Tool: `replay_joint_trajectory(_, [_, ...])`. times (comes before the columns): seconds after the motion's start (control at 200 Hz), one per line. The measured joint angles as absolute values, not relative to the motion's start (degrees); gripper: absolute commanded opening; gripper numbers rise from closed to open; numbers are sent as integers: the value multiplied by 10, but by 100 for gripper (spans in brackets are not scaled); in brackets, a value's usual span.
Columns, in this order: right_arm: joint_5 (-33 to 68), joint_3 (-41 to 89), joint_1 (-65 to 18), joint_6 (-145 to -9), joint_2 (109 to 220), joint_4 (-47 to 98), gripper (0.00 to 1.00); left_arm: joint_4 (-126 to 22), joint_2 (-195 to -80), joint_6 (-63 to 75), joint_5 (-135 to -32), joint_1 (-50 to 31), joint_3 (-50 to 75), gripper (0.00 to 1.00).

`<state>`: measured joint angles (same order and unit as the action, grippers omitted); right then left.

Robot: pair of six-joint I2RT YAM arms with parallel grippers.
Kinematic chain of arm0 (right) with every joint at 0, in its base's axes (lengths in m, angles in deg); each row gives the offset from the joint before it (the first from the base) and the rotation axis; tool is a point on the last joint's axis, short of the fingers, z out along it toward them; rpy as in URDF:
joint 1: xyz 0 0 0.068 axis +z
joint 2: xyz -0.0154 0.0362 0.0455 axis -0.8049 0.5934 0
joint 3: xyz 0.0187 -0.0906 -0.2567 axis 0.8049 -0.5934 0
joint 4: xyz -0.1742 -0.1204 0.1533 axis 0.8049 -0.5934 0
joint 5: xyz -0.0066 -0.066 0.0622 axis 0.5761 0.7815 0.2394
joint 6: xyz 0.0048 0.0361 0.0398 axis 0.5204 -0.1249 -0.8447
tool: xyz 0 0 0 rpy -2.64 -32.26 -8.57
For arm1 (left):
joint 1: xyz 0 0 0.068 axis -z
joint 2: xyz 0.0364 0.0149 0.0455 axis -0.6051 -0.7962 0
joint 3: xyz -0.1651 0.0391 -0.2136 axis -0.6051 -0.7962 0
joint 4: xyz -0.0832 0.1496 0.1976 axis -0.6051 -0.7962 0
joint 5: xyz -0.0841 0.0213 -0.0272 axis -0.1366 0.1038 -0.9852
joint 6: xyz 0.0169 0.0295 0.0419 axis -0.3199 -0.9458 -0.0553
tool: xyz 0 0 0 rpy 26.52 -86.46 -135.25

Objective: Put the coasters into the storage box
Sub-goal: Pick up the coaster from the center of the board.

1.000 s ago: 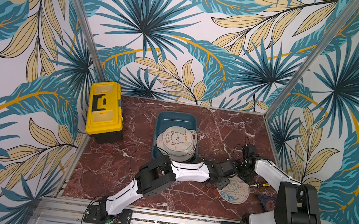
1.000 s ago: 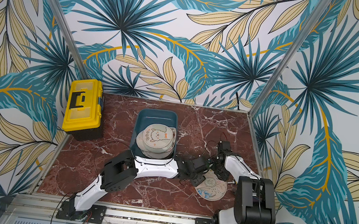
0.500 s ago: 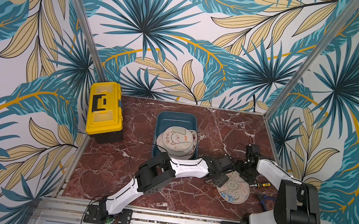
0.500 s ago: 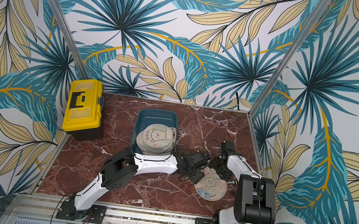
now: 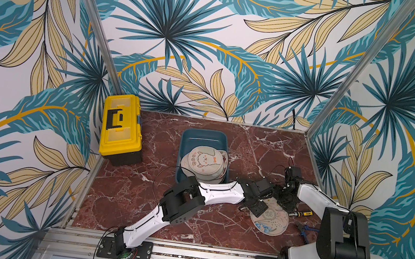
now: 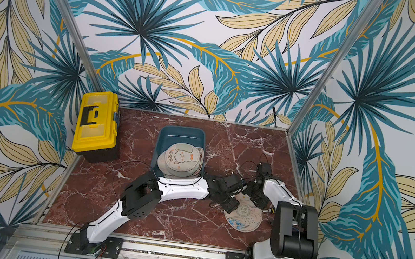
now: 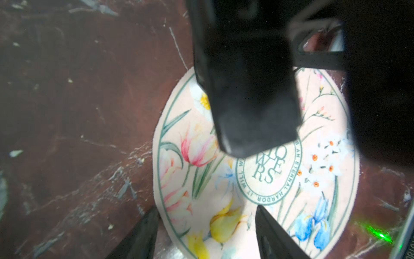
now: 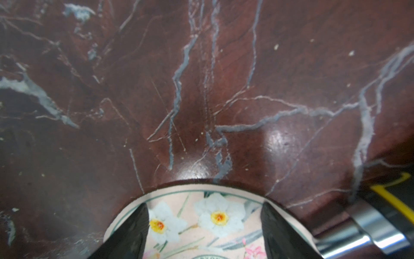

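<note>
On the marble table (image 5: 124, 192), the floral coaster (image 7: 313, 170) lies flat under two spread, empty pairs of jaws: left gripper (image 7: 206, 210) straddling its rim, right gripper (image 8: 204, 207) over its daffodils.

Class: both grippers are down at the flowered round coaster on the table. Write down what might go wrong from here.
1. The left gripper and right gripper, both open, crowd over the same thin pink floral round coaster; they may knock together.
2. The coaster lies flat on the red marble table, so the jaws could push it instead of lifting it.
3. The pile of coasters in the dark teal plastic storage box seems to ride over its rim; another may slide off.
</note>
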<state>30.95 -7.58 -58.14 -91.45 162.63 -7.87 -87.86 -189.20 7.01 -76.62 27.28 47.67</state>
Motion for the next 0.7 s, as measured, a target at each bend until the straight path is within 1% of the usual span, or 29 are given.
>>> replay_joint_trajectory(0.145, [309,-76,-582,-915,1626,-79,78,-888,-1897,69,-779,270,488,68])
replay_joint_trajectory(0.275, [309,-76,-582,-915,1626,-79,78,-892,-1899,64,-788,268,492,65])
replay_joint_trajectory(0.431, [310,-76,-582,-915,1626,-79,78,-895,-1902,61,-797,266,496,58])
replay_joint_trajectory(0.701, [306,-76,-584,-916,1626,-79,77,-914,-1917,61,-809,262,525,51])
